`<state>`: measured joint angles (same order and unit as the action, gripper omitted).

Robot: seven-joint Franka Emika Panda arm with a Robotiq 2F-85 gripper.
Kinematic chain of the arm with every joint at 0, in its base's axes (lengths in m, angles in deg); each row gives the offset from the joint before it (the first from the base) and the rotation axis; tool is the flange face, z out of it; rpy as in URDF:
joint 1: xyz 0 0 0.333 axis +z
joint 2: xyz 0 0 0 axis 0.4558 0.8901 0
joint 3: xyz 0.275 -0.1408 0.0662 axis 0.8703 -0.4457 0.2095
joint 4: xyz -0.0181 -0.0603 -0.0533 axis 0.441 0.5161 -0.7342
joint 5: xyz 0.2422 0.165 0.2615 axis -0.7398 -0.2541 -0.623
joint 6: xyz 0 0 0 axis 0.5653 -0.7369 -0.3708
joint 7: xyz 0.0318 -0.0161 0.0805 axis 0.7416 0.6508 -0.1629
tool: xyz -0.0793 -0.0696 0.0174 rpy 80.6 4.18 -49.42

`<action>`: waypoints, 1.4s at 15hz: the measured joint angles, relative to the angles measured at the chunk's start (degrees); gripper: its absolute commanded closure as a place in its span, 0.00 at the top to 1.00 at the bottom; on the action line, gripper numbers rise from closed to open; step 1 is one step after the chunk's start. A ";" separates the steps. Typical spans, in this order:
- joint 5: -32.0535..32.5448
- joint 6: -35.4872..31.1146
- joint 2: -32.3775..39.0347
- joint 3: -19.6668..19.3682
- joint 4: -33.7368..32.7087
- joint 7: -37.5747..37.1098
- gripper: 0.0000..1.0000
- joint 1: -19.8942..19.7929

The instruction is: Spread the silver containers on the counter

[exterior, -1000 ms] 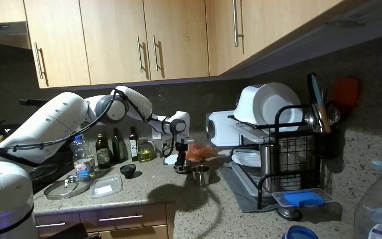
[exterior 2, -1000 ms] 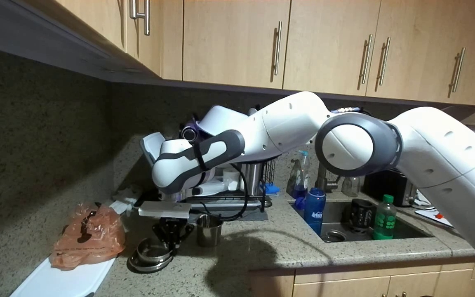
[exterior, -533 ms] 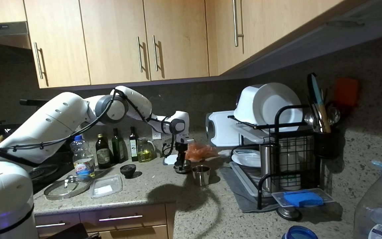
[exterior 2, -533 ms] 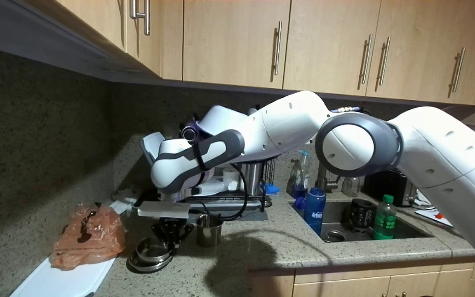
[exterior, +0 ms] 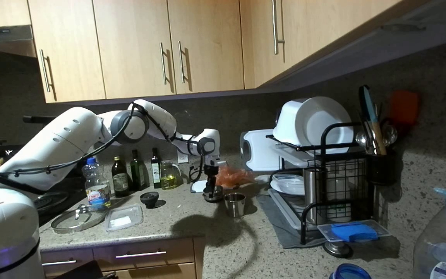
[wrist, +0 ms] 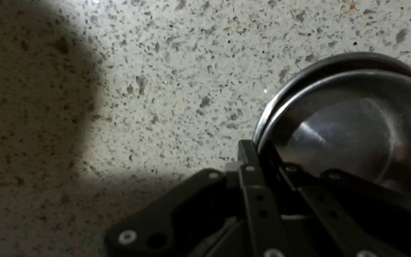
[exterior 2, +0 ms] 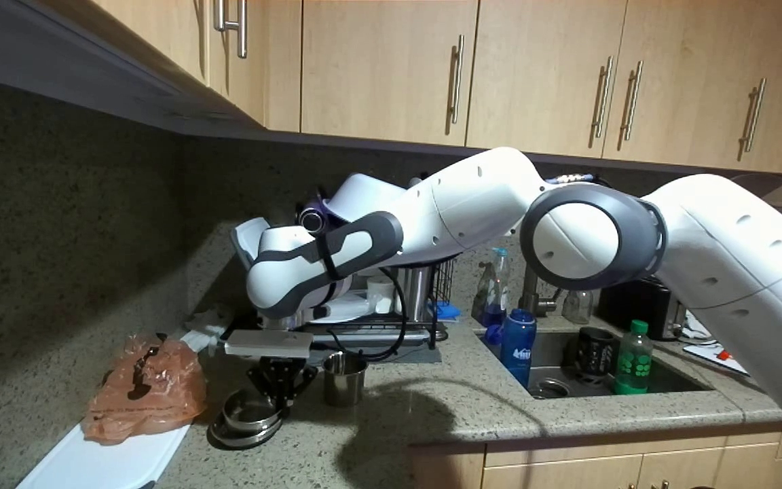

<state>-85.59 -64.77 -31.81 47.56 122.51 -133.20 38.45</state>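
Silver cup [exterior: 235, 205]: one, steel, straight-sided; stood upright and by itself on the speckled counter [exterior: 157, 223].

Upper silver container [wrist: 337, 132]: one, round, steel; found near the cup, to its left in both exterior views.

Lower silver container [wrist: 362, 61]: one, round, steel; lay directly beneath the upper one, likewise left of the cup. Rims slightly offset in the wrist view; whether the upper piece sat in or on the lower could not be told.

Gripper [wrist: 259, 148]: one, black, pointed down, left of the cup in both exterior views. It pinched the upper container's rim, one finger inside the wall and one outside; whether the lower rim was caught as well could not be told.

Dish rack [exterior: 303, 232]: one, black, bearing white dishes [exterior: 325, 122]; stood right of the cup in an exterior view.

Small black bowl [exterior: 149, 199]: one; well left of the cup in an exterior view. Clear plastic tray [exterior: 123, 218] and glass lid [exterior: 79, 221]: one each, farther left of it.

Dark glass bottles [exterior: 120, 178]: three; with an oil jug [exterior: 168, 176] and a blue-capped bottle [exterior: 96, 186], stood left of and behind the cup.

Orange plastic bag [exterior 2: 150, 390]: one, on a white board [exterior 2: 113, 462]; well left of the cup in an exterior view.

Sink [exterior 2: 557, 346]: one, containing a dark mug [exterior 2: 596, 352]; lay right of the cup in an exterior view.
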 measured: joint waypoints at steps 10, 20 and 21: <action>0.34 -0.14 -0.09 -0.08 0.92 -0.02 0.03 0.16; 0.16 -5.99 -6.06 -0.21 12.26 -0.15 0.03 0.09; 0.16 -6.60 -7.16 -0.21 14.09 -0.15 0.03 0.09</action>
<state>-85.42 -71.37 -38.97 47.35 136.59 -133.35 38.54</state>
